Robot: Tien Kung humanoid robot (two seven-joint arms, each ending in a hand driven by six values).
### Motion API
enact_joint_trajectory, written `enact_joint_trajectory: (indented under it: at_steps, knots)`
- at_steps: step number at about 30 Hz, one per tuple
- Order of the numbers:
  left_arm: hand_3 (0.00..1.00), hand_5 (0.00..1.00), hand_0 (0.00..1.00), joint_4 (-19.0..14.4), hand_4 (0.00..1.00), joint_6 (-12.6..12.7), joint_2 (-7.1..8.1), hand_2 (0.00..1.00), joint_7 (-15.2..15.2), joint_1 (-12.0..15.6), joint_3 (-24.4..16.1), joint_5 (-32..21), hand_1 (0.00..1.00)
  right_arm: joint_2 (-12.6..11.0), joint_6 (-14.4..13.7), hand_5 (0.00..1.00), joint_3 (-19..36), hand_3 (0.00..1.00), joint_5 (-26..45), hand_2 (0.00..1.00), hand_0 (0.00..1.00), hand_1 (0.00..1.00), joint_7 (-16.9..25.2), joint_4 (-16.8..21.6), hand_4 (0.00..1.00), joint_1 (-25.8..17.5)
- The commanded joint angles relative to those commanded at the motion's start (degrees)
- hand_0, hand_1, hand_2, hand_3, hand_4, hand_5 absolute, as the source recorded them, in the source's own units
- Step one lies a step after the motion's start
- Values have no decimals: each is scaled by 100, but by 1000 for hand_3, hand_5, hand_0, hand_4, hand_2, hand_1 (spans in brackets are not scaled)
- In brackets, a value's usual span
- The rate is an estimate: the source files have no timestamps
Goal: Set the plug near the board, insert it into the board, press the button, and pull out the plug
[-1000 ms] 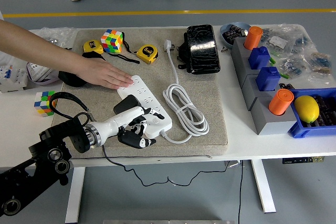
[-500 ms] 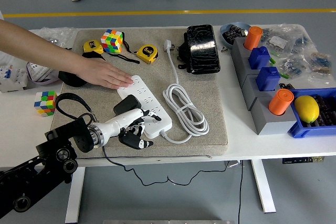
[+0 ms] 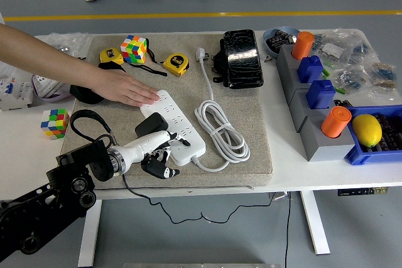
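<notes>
Grey concrete floor w/ a yellow line ran behind a white table carrying a beige mat, where a white power strip lay diagonally, its far end pinned flat by a person's hand reaching in from the left. A black plug sat on the strip's near-left part, apparently seated in a socket, though how deep couldn't be made out. The robot's left hand lay at the strip's near edge, index finger stretched out over the strip's near end, the others curled by the plug; whether they actually clamped it couldn't be told. Right arm not seen. The strip's own white cord coiled to the right, w/ tape measures, puzzle cubes and a black pouch further back.

Judged risk: if the plug was only half in, a sideways pull from the hand could tilt it in the socket or drag the strip off line despite the steadying hand; the black cable looping at the wrist could also snag and tug the plug askew. The button press looked easy to miss from this low approach.

Vs. a second earlier, the robot's left hand had sunk slightly but otherwise barely moved; it was still at the strip's near edge by the plug. Person's hand unchanged
</notes>
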Motion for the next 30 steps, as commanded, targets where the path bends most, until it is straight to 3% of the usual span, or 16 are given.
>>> enact_joint_trajectory:
  at_steps: [6, 30]
  knots:
    - [797, 2, 52, -76, 786, -54, -15, 155, 120, 5, 24, 248, 69, 2, 0, 338, 1, 507, 2, 524, 488, 538, 2, 0, 815, -4]
    - [773, 2, 52, -184, 784, -115, -24, 155, 217, -46, 237, 331, 71, 5, -2, 339, 16, 507, -14, 524, 488, 537, 3, 3, 816, -2]
